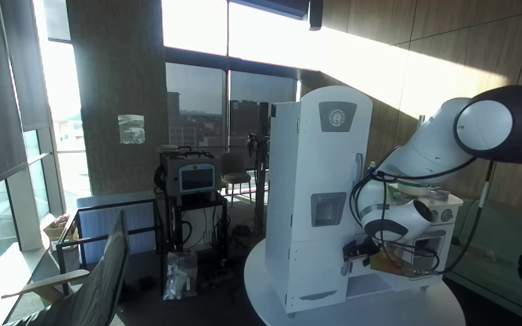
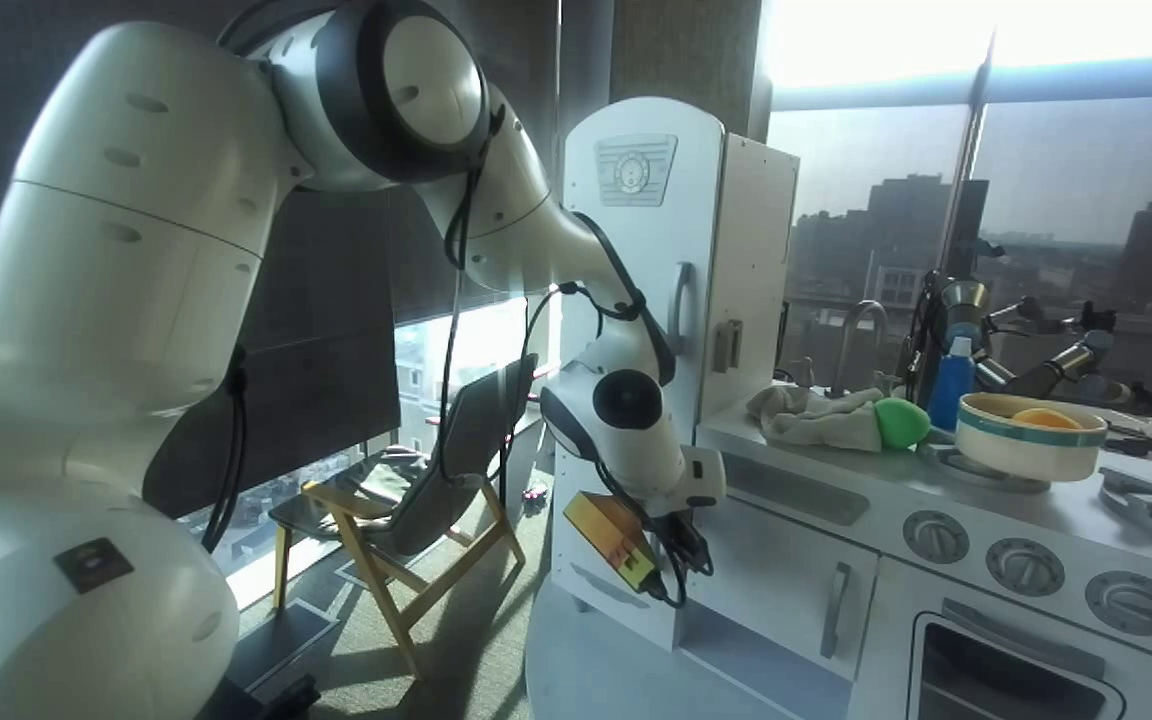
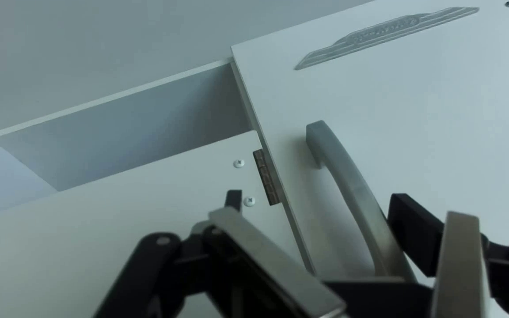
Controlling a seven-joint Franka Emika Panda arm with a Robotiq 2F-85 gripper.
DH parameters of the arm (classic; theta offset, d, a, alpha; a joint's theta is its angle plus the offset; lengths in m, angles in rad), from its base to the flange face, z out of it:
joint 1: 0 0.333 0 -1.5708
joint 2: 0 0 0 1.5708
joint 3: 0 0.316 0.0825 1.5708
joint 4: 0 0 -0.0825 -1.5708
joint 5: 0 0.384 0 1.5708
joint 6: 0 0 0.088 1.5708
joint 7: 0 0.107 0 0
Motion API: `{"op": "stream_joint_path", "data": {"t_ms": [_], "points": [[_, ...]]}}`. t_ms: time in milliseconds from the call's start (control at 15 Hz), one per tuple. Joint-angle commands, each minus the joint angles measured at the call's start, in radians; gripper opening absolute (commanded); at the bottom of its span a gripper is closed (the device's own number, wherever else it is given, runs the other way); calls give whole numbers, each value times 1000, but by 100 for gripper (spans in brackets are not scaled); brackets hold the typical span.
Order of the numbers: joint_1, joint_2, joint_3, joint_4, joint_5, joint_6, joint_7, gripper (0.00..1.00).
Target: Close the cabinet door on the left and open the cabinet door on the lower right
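The hand (image 3: 320,214), standing wide, is gripping nothing; the rigid lower fridge door (image 3: 418,123) is probably going to swing lightly, its handle (image 3: 358,198) offering the hold

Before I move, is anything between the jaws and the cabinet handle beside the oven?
Yes: the lower fridge handle shows between the open jaws, so probably back off first. Beyond it, nothing visible blocks the cabinet handle.

In an exterior view, a teal-banded bowl (image 2: 1016,446) holds something orange (image 2: 1046,418) — near it a blue bottle (image 2: 950,388), a green object (image 2: 902,423) and a crumpled cloth (image 2: 821,418). A chair (image 2: 476,440) stands well apart.
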Motion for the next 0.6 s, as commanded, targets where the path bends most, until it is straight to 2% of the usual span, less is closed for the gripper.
{"op": "stream_joint_path", "data": {"t_ms": [0,400,467,533], "points": [[7,8,-11,15,50,-3,-70,53],[25,-7,-15,-6,85,-20,-134,9],[28,-6,-15,-8,87,-20,-137,3],[31,-6,-16,-10,84,-15,-146,3]]}}
